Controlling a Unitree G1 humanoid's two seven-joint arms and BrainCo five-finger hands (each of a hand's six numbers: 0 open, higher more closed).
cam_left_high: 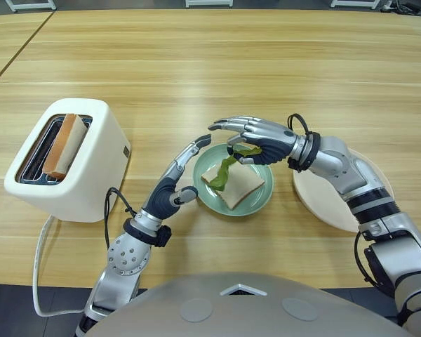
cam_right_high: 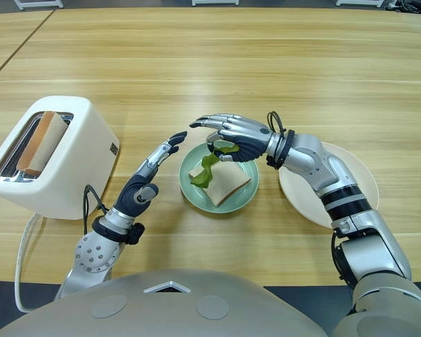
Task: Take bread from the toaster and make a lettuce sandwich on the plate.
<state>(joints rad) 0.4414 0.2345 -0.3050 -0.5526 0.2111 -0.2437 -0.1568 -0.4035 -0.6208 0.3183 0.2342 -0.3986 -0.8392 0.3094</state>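
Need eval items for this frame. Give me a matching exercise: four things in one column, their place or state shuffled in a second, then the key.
Things
1. lettuce
2. toaster
3. cream plate
4. left hand

Place or state
A. on the table, right of the green plate
B. fingers open, holding nothing, just left of the green plate
C. held in the right hand by its fingers, above the green plate
D. far left on the table, a bread slice in its slot

Pairs: 1-C, 2-D, 3-A, 4-B
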